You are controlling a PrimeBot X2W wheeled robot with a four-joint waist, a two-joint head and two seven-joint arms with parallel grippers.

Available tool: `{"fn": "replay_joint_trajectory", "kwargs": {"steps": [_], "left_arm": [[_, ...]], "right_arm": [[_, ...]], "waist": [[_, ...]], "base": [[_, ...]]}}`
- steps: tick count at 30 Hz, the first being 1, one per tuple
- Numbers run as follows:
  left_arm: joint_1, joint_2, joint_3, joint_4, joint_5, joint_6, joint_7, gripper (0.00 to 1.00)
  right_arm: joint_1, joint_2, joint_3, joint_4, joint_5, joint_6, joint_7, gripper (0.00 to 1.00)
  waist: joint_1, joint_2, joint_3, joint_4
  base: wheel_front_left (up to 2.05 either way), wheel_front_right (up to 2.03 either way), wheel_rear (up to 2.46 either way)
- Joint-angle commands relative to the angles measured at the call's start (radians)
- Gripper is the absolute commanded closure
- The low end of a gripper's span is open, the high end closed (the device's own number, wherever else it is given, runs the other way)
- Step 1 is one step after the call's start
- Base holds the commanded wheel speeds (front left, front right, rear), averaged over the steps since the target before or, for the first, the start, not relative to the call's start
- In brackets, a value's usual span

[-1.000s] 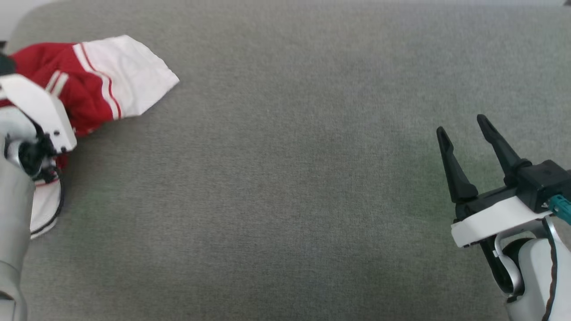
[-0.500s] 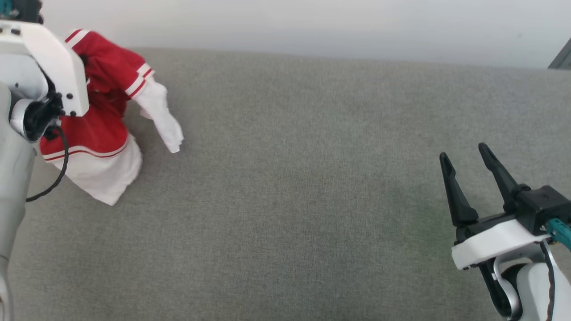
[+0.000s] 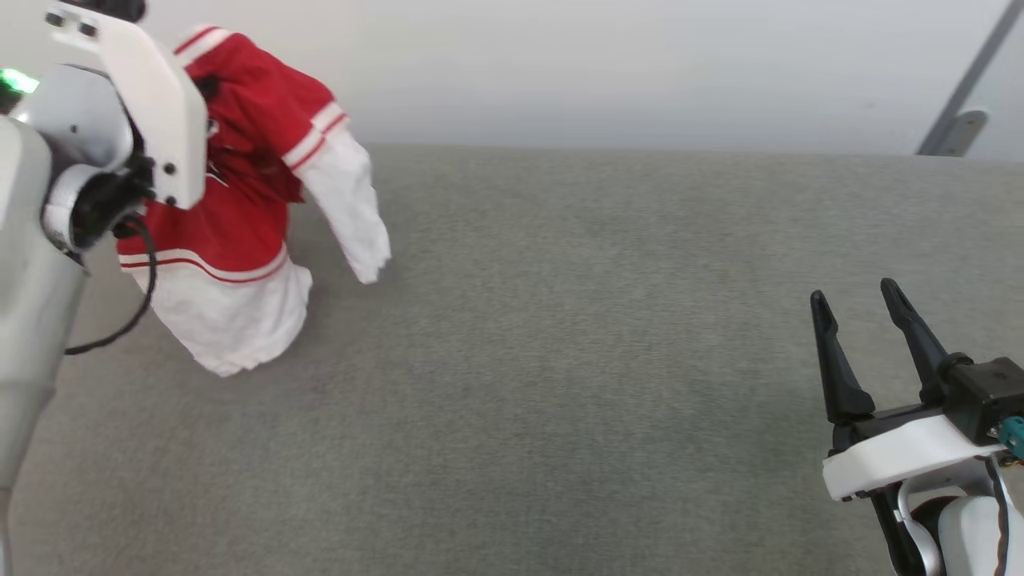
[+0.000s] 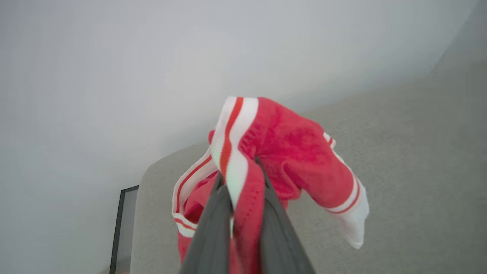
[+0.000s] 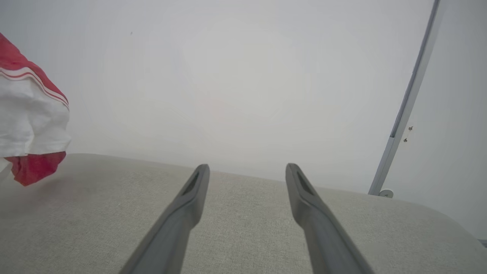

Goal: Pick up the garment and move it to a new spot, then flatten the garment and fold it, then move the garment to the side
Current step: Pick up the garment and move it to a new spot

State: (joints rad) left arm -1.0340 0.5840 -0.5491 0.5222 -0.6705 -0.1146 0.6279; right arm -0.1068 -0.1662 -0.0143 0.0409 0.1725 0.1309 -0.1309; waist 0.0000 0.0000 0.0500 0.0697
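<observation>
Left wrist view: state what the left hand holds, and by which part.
The left hand pinches the red and white long-sleeved top by its striped trim.

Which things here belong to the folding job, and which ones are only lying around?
Belonging to the job: garment, hanging from the shut left gripper; open right gripper, holding nothing.
Only there: grey padded surface; metal pole; dark frame.

A grey fabric surface (image 3: 560, 360) meets a plain pale wall (image 3: 600, 64) along its far edge; a slanted grey bar (image 3: 964, 76) rises beyond its far right corner.
</observation>
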Motion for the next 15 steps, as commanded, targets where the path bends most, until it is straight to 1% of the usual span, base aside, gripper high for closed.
{"fn": "replay_joint_trajectory", "kwargs": {"steps": [1,8,13,15], "left_arm": [[0.013,0.003,0.0,-0.011,-0.001,0.001,0.004,1.0],[0.078,-0.005,-0.012,-0.177,-0.044,0.042,0.08,1.0],[0.135,-0.023,-0.039,-0.267,-0.052,0.074,0.128,1.0],[0.168,-0.038,-0.056,-0.291,-0.061,0.087,0.143,1.0]], "right_arm": [[0.014,0.003,-0.004,-0.002,-0.008,0.0,-0.002,0.0],[0.024,0.018,-0.042,-0.014,-0.006,0.0,0.002,0.0],[0.031,0.028,-0.061,-0.018,-0.011,0.0,0.005,0.0],[0.032,0.033,-0.067,-0.019,-0.012,0.0,0.004,0.0]], "waist": [[0.0,0.0,-0.008,-0.016],[0.0,0.0,-0.008,-0.104],[0.0,0.0,0.007,-0.178],[0.0,0.0,0.017,-0.204]], "base": [[0.0,0.0,0.0],[0.0,0.0,0.0],[0.0,0.0,0.0],[0.0,0.0,0.0]]}}
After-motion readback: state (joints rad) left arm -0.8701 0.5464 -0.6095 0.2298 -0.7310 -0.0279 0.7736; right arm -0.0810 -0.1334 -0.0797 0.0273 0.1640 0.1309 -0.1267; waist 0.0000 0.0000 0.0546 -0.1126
